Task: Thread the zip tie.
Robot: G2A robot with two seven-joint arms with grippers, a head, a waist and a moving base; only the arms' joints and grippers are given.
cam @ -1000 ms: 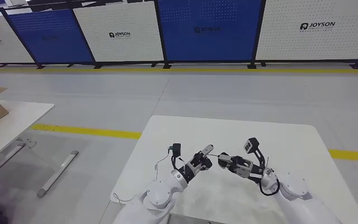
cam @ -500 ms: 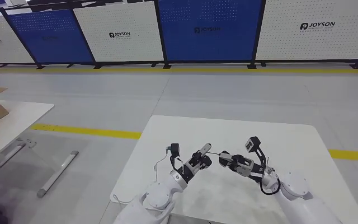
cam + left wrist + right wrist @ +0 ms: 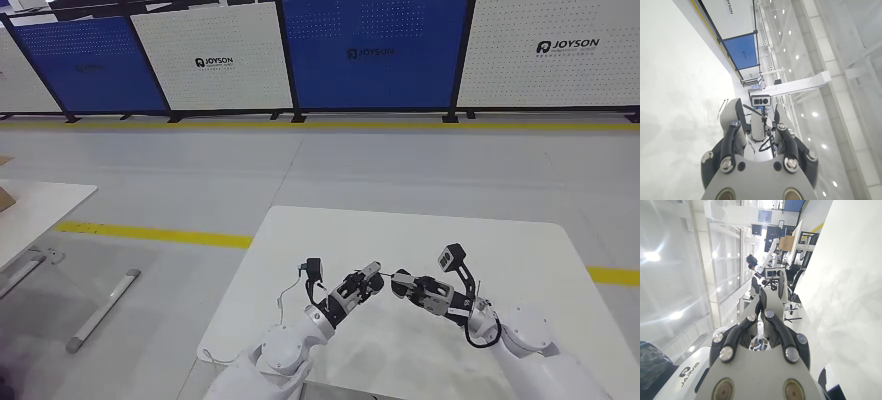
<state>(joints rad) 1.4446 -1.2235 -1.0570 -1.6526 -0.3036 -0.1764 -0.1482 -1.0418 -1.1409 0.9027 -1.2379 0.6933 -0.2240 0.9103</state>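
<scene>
Threading not done as far as visible: no closed loop anywhere. The zip tie (image 3: 754, 112) is one straight black strip, up off the worktop (image 3: 420, 235), pinched at one end by the right claw (image 3: 761, 291), whose fingers are pressed together on it. The free end runs into the gap of the left claw (image 3: 756, 105), which has its fingers spread wide and nothing gripped. The strip tip reaches about to one finger pad (image 3: 739, 111); touching or just beside, can't tell. Which end is head and which is tail is too small to tell. Judgement: pickup done, arms at the align stage. Left to do: left claw closes on the free end, tail goes through head, pull tight. Pose: both arms raised over the middle of the worktop, claws pointed at each other nose to nose, very near, roughly level. Two spare ties (image 3: 721, 108) lie flat on the worktop, apart from the held one.
</scene>
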